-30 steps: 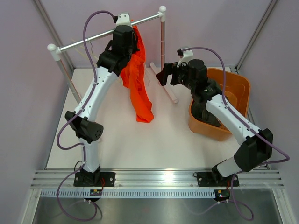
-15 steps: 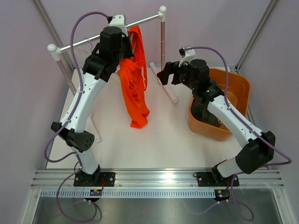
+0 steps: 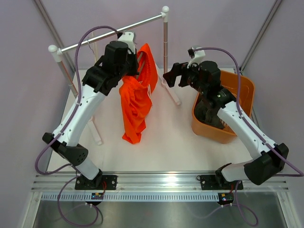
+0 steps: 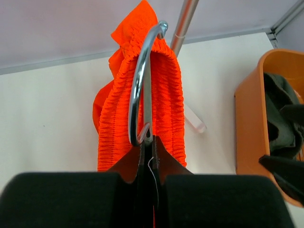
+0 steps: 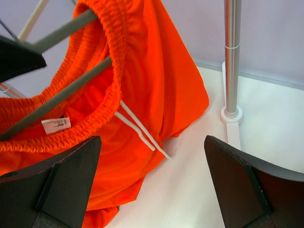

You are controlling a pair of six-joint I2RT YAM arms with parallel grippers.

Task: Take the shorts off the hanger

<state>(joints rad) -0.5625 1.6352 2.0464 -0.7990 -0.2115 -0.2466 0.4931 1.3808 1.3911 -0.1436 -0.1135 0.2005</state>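
- At the hanger's neck, the left claw (image 4: pixel 147 156) has its two fingers pressed shut on the thin dark hanger (image 4: pixel 134 85), just under the wire hook. Nothing passes through the hook's curve.
- Directly behind that grip, the shorts (image 4: pixel 166 95) wrap the hanger, with the gathered waistband bunched on both sides of the hook.
- Across from them, the right claw (image 5: pixel 152 142) is spread wide and holds nothing. It faces the shorts from near by without touching them.
- Progress, as I judge it: the hanger is off the rail (image 3: pixel 114 32) and held up over the surface (image 3: pixel 166 142), so the lifting part looks done. The shorts are not yet off, so the free claw has to take the fabric and draw the waistband off the hanger's arms.
- The right wrist view shows the hanger's grey bars running through the waistband, the white drawstring (image 5: pixel 140 130) dangling, and it alone shows a small label (image 5: pixel 56 125) inside.
- The left wrist view alone shows the closed grip and the free hook.
- The top view alone shows both arms and the legs of the shorts hanging down between the rail and the orange basket (image 3: pixel 242 90). It hides the left grip behind the wrist.
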